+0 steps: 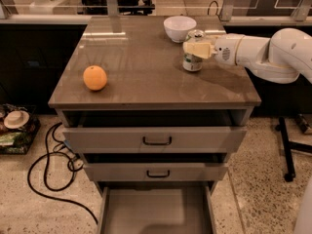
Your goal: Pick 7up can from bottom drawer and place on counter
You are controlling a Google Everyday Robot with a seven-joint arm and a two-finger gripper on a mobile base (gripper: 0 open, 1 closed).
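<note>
can [192, 61] upright on table [146, 67], back right, near bowl [179, 28]. end effector [197, 48] opening around can's top half, reaching in from right. orange [95, 78] at front left. bottom drawer [156, 213] standing open.

You see 7up can [192, 64] on counter [141, 57], back right, gripper [195, 48] opening around it; bowl [179, 28] just behind; orange [95, 77] front left; bottom drawer [156, 213] below.

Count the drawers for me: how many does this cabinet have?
3, stacked under the counter: top drawer, middle drawer, and bottom drawer, pulled out furthest. The claw is at the 7up can.
</note>
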